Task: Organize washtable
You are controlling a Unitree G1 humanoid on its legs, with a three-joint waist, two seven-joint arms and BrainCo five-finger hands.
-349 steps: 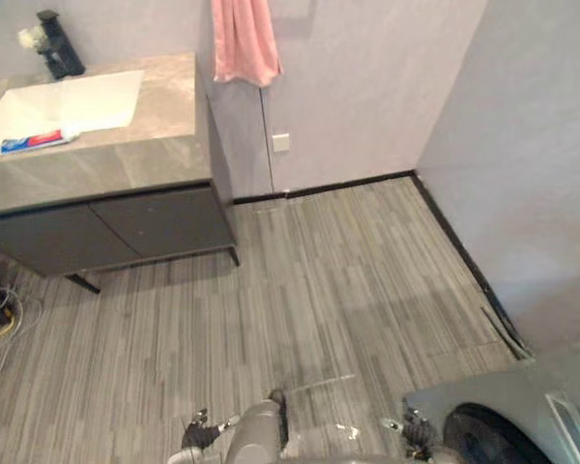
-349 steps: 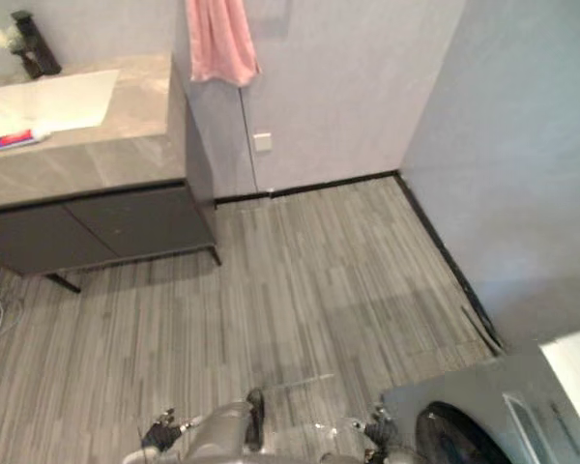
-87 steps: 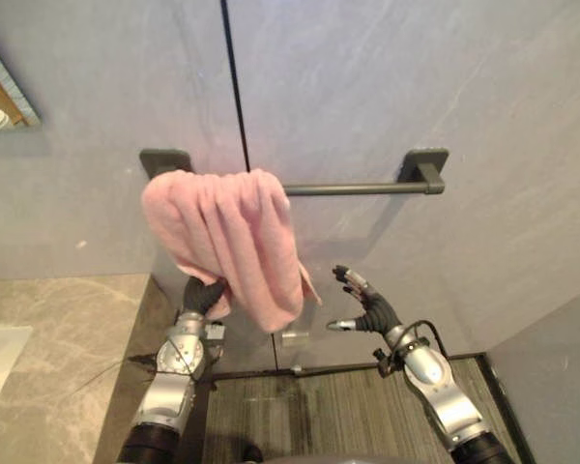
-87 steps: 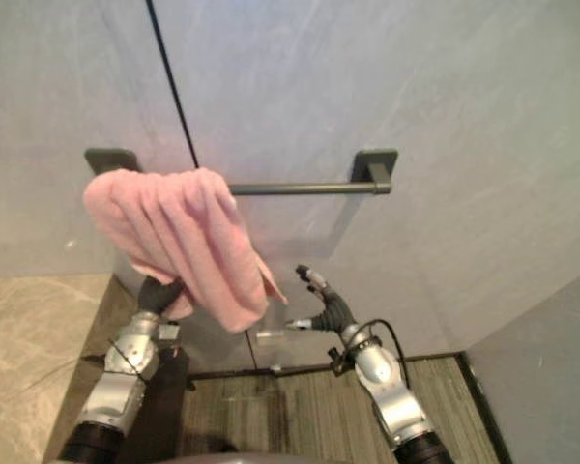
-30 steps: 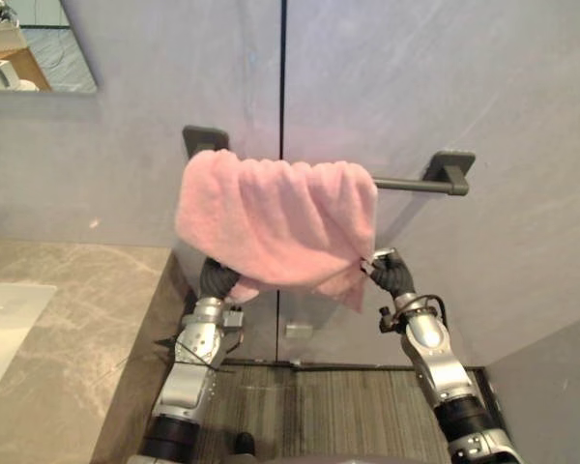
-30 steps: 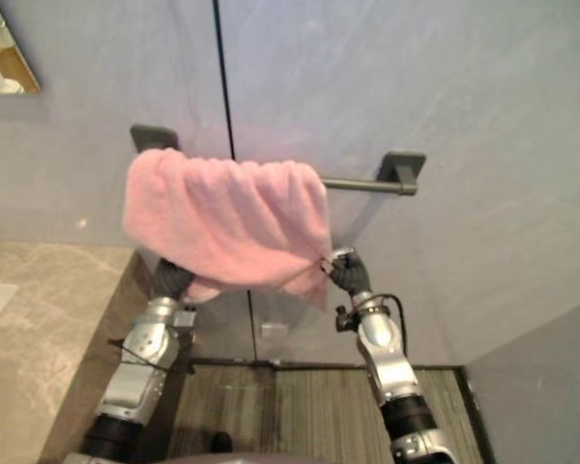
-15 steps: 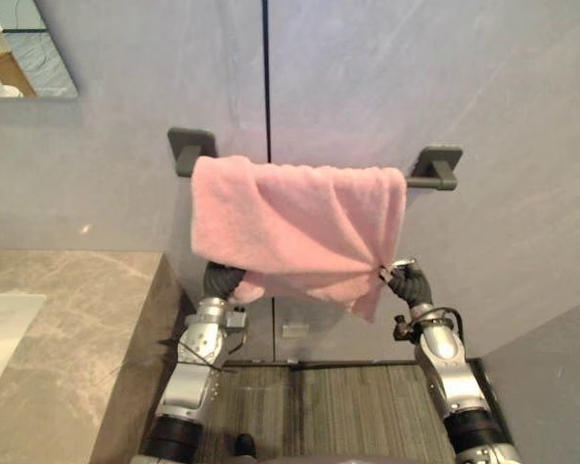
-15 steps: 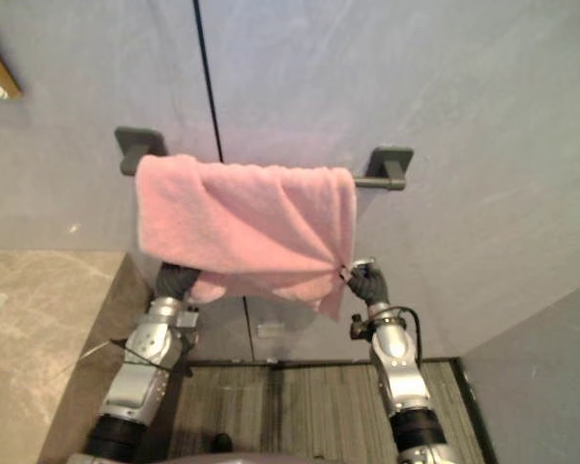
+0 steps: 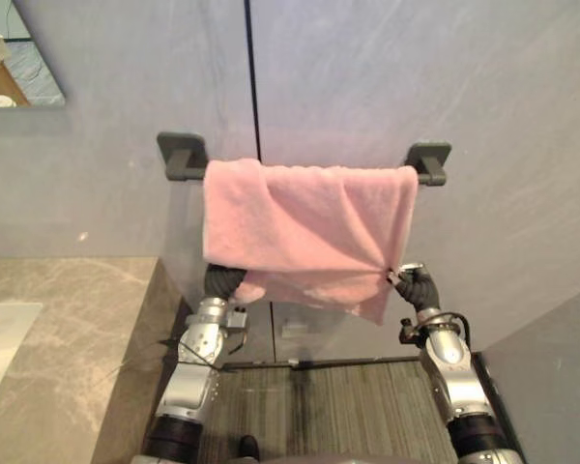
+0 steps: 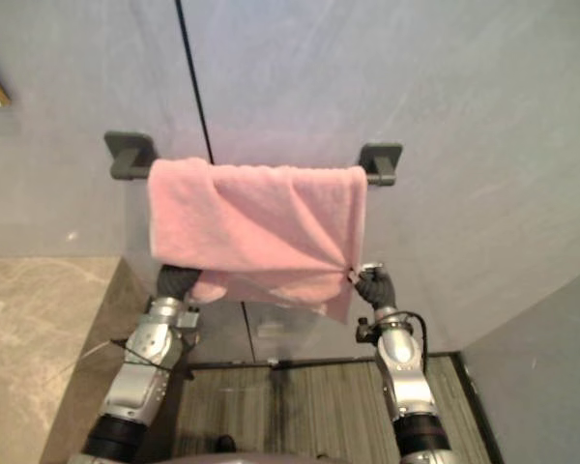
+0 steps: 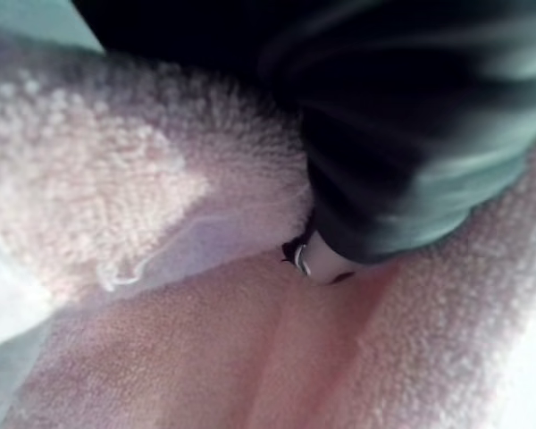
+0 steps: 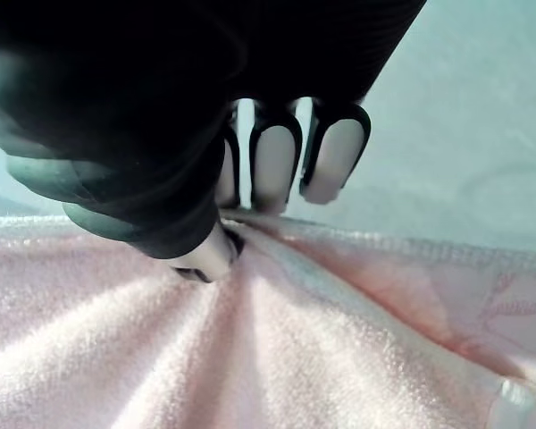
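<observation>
A pink towel (image 9: 304,227) hangs over the dark wall bar, spread from near its left bracket (image 9: 181,155) to its right bracket (image 9: 429,159). My left hand (image 9: 222,282) grips the towel's lower left edge from beneath, fingers curled into the cloth (image 11: 161,340). At the towel's lower right corner my right hand (image 9: 415,286) pinches the cloth, its fingers (image 12: 272,161) curled over the gathered pink folds (image 12: 277,357).
The marble washtable top (image 9: 48,329) lies at the lower left, with a mirror corner (image 9: 14,68) above it. Grey wall panels stand behind the bar. Striped grey floor (image 9: 319,406) shows below, and a wall socket (image 9: 295,329) sits under the towel.
Both hands have drawn the towel rightward along the bar and spread it wider, up to the right bracket. The view has also shifted a little.
</observation>
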